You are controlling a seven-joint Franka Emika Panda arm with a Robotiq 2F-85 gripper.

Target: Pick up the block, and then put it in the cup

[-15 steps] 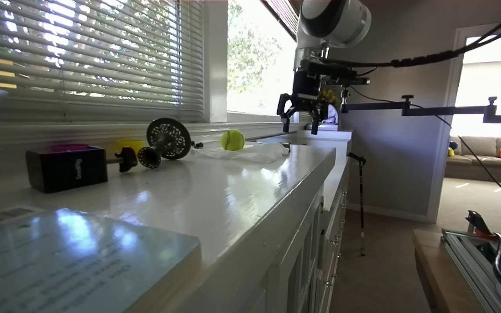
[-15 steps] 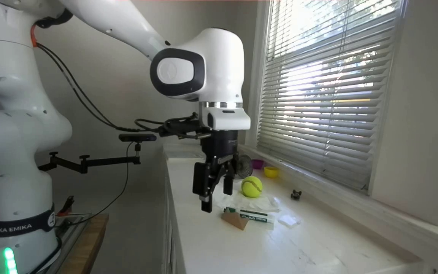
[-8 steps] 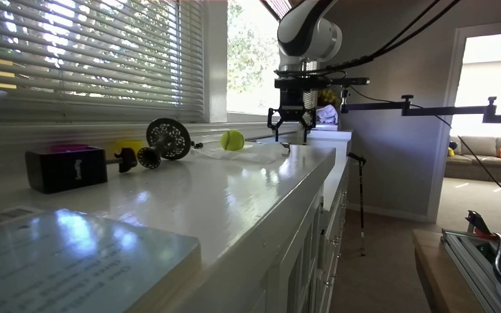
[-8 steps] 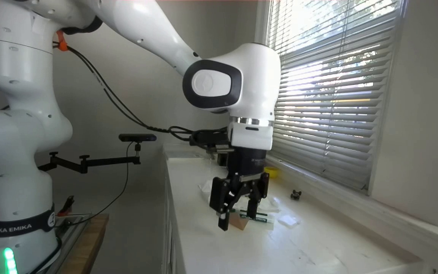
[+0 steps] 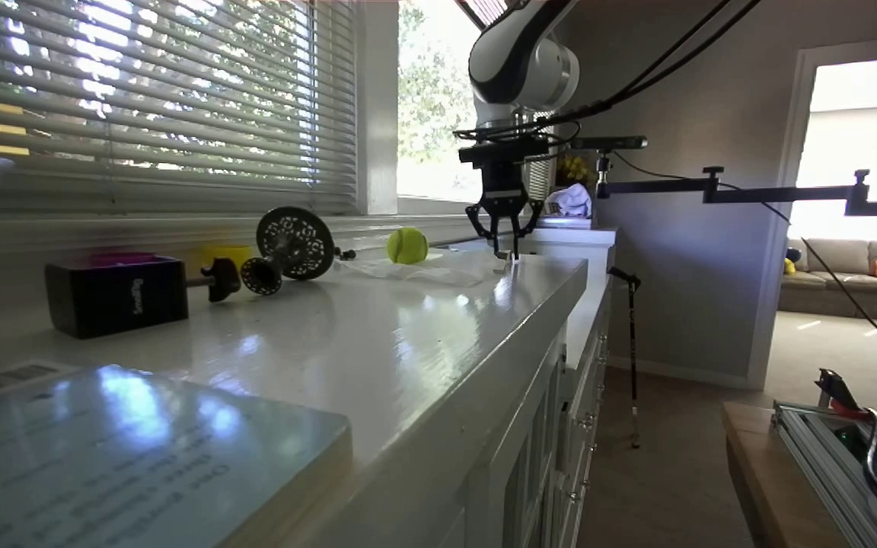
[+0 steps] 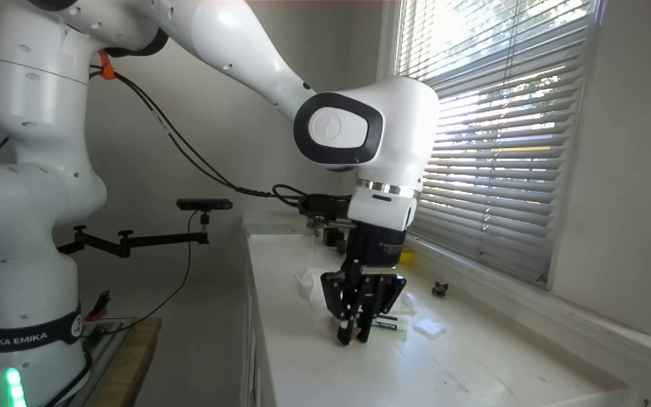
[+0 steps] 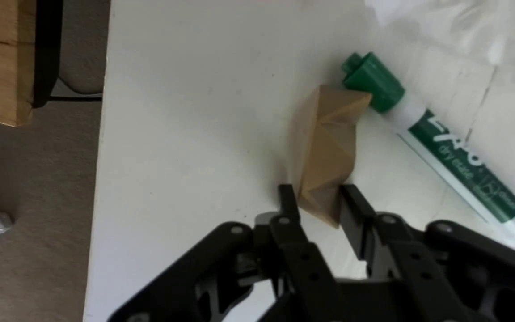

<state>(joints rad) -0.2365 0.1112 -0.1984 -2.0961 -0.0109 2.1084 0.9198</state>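
The block (image 7: 331,147) is a brown, creased, wedge-like piece lying on the white counter (image 7: 186,147). My gripper (image 7: 315,193) reaches down with its two fingertips on either side of the block's near end. The right-hand finger appears to touch it. On the left a narrow pale strip shows, and whether that is a gap or the block's side face I cannot tell. In an exterior view the fingers (image 6: 343,336) stand close together and hide most of the block. Two cups are visible by the window: a yellow cup (image 5: 227,254) and a purple cup (image 5: 122,259).
A green-and-white marker (image 7: 454,156) lies right beside the block, its cap near the block's far corner. Also on the counter are a tennis ball (image 5: 408,245), a clear plastic sheet (image 7: 472,27), a black perforated disc (image 5: 309,242), a black box (image 5: 115,297) and a book (image 5: 180,449).
The arm has moved down and towards the window, bringing the gripper to the block. Its fingers were wide apart and have drawn close together around the block's end.
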